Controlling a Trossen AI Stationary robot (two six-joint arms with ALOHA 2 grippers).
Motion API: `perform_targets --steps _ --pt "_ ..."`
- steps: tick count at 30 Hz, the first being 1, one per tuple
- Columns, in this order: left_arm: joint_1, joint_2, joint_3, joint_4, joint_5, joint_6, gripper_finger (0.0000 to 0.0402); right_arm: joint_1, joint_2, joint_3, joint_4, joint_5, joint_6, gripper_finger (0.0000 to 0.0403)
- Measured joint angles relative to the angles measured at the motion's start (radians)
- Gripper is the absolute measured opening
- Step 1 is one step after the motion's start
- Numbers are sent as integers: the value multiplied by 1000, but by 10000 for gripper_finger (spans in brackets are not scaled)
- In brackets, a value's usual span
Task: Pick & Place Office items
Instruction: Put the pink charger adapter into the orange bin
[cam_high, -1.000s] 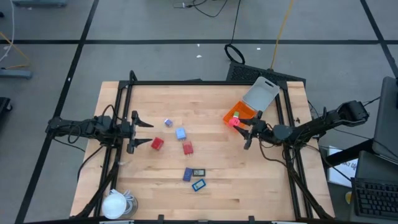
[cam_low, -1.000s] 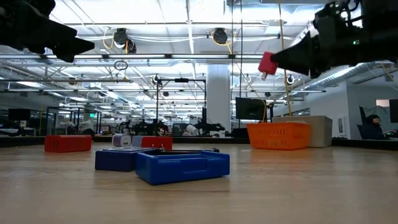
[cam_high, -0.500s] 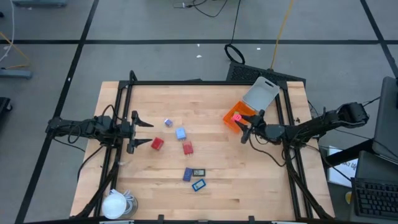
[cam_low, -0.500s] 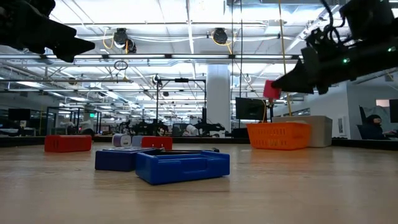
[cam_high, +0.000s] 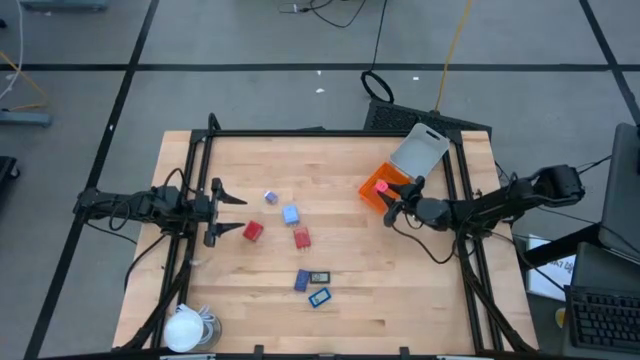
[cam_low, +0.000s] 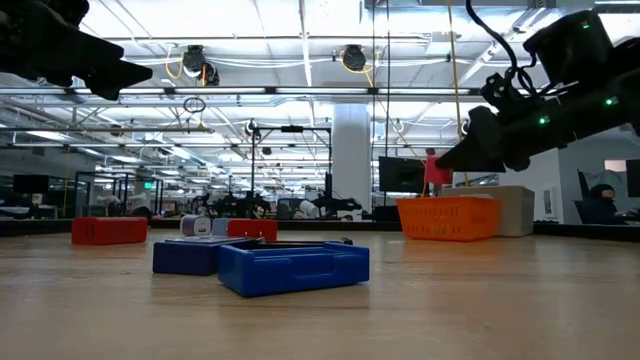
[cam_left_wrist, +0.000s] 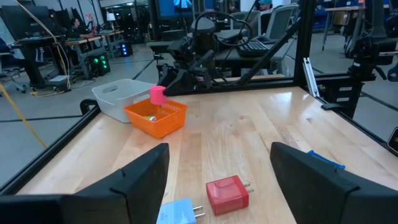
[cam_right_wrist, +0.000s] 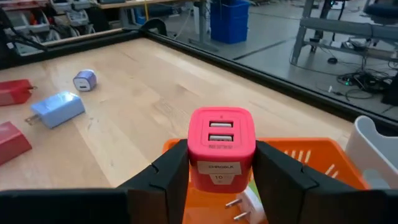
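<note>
A: What is the right claw (cam_right_wrist: 214, 171) pinching?

B: One pink-red charger block (cam_right_wrist: 221, 146), held by its sides between the two fingers, its two sockets facing the wrist camera. It hangs over the orange basket (cam_high: 378, 197), clear of the basket's floor.

A: Anything already in the basket?

B: At least one white plug piece (cam_right_wrist: 245, 208), lying under the held block. More I cannot tell.

A: Count the pieces left on the worktop (cam_high: 400, 280).

B: Seven, all on the far side of the worktop from the basket. Two red blocks (cam_high: 252, 231) and (cam_high: 301, 237); one pale blue charger (cam_high: 291, 214); one small purple cube (cam_high: 270, 198) just beyond it; then a cluster of three flat ones: a blue (cam_high: 302, 281), a dark (cam_high: 319, 277) and a blue (cam_high: 320, 297).

A: And the grey bin?

B: One grey bin (cam_high: 420, 152), touching the basket's back edge and tilted off toward the worktop's corner.

A: How does the right arm stand?

B: It reaches in low from the worktop's right edge, stretched nearly flat, with the claw at the basket's near rim.

A: The left claw (cam_high: 226, 211)?

B: Spread, with nothing in it. It is well apart from the basket, at the opposite edge of the worktop, raised above the wood and pointing toward the nearest red block.

A: Anything else?

B: One white round lump with a cord (cam_high: 186, 327), at the corner furthest from the basket.
</note>
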Motion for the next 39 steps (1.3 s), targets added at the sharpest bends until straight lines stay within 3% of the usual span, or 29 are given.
perform_targets --steps 16,39 --pt "0 0 0 0 0 0 273 -46 118 0 101 -99 16 144" --pt "0 0 0 0 0 0 274 -46 193 1 195 -102 13 145"
